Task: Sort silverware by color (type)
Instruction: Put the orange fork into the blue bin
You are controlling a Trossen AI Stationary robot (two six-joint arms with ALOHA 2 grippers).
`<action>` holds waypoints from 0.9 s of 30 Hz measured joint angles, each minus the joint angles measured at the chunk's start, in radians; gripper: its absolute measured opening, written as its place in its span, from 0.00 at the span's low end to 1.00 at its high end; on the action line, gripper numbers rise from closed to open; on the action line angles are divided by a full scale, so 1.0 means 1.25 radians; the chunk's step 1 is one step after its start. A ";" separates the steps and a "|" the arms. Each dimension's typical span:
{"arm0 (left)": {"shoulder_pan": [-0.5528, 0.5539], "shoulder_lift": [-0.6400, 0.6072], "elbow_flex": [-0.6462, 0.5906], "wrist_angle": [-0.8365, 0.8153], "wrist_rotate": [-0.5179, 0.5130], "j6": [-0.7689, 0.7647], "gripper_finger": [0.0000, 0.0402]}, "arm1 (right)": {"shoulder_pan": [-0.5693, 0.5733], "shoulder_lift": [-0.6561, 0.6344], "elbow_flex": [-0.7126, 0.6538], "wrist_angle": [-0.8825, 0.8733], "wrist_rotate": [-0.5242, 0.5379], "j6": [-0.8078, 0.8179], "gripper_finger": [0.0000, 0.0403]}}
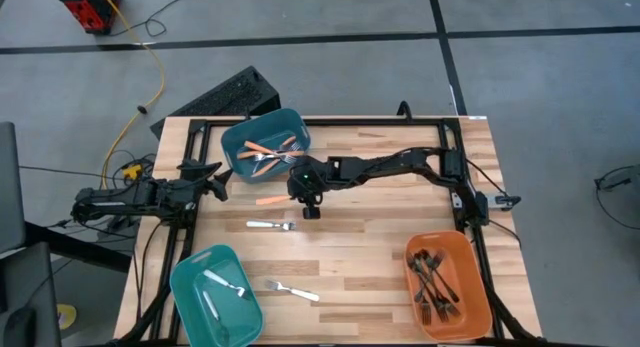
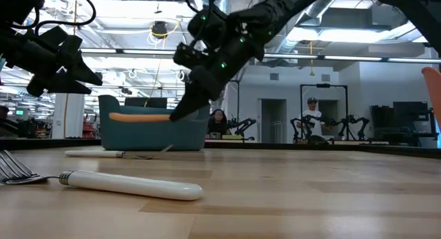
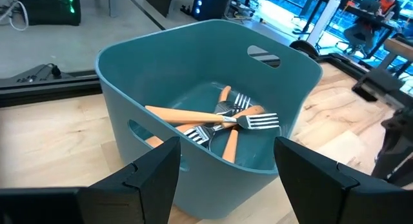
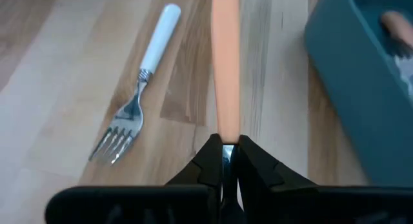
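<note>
1. The right hand was clamped narrow on the tine end of an orange-handled fork, held level above the bench near its centre, just at 6 o'clock of the far teal bin.
2. In the right wrist view the fork's orange handle ran straight out from the closed fingers, with the teal bin wall close beside it.
3. A white-handled fork lay flat on the bench just at 7 o'clock of the held fork, apart from it and below it.
4. A second white-handled fork lay farther toward 6 o'clock, near the bench's front edge; in the low view it filled the foreground.
5. The left hand hung at 9 o'clock of the bench, beside the far teal bin, its fingers spread wide and holding nothing.
6. The far teal bin, at 11 o'clock, held several orange-handled forks lying crossed over one another.
7. The near teal bin, at 7 o'clock, held at least two silver or white forks.
8. The orange bin, at 4 o'clock, held a heap of black forks.
9. A black box lay on the floor beyond the bench at 11 o'clock.
</note>
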 joint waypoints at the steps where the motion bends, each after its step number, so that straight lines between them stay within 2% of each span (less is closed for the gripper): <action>1: 0.000 0.000 0.000 0.000 0.005 0.000 0.58 | 0.001 0.000 0.009 -0.007 0.000 -0.005 0.13; 19: 0.000 0.000 0.000 0.000 0.030 -0.001 0.58 | 0.004 -0.001 0.206 -0.246 -0.001 -0.067 0.13; 27: 0.000 0.000 0.000 0.000 0.030 -0.001 0.58 | 0.006 -0.002 0.260 -0.290 0.000 -0.067 0.13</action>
